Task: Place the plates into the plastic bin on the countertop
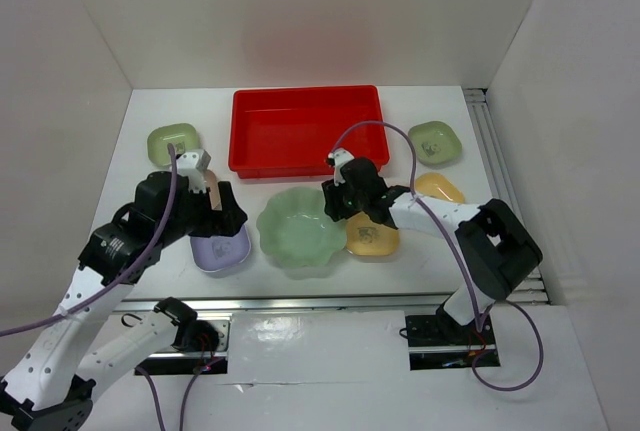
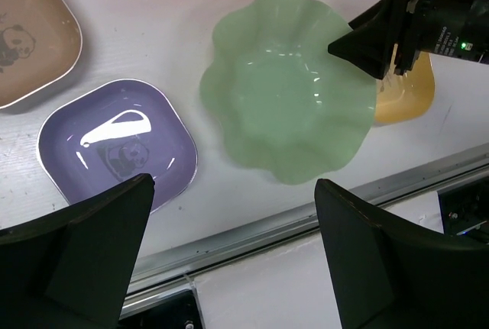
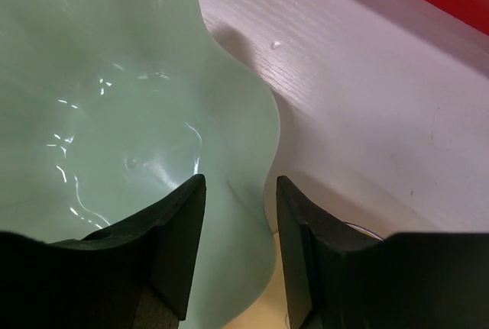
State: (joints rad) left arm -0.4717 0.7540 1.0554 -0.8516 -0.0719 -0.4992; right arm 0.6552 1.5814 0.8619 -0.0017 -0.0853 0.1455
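Observation:
The large pale-green scalloped dish (image 1: 298, 231) sits on the white countertop (image 1: 180, 186) in front of the red plastic bin (image 1: 305, 129). My right gripper (image 1: 336, 201) is closing, its jaws either side of the dish's right rim (image 3: 252, 138); one finger (image 3: 172, 230) is over the bowl and the other is outside it. A yellow dish (image 1: 375, 240) lies under that arm. My left gripper (image 2: 233, 191) is open and empty, above the lavender dish (image 2: 114, 146) and the pale-green dish (image 2: 286, 92). A tan-brown dish (image 2: 27, 35) lies at the left.
Olive-green dishes lie at the far left (image 1: 172, 142) and far right (image 1: 436, 141), and a second yellow dish (image 1: 440, 188) lies at the right. A metal rail (image 1: 330, 301) runs along the near edge and another along the right side (image 1: 495, 151). White walls enclose the counter.

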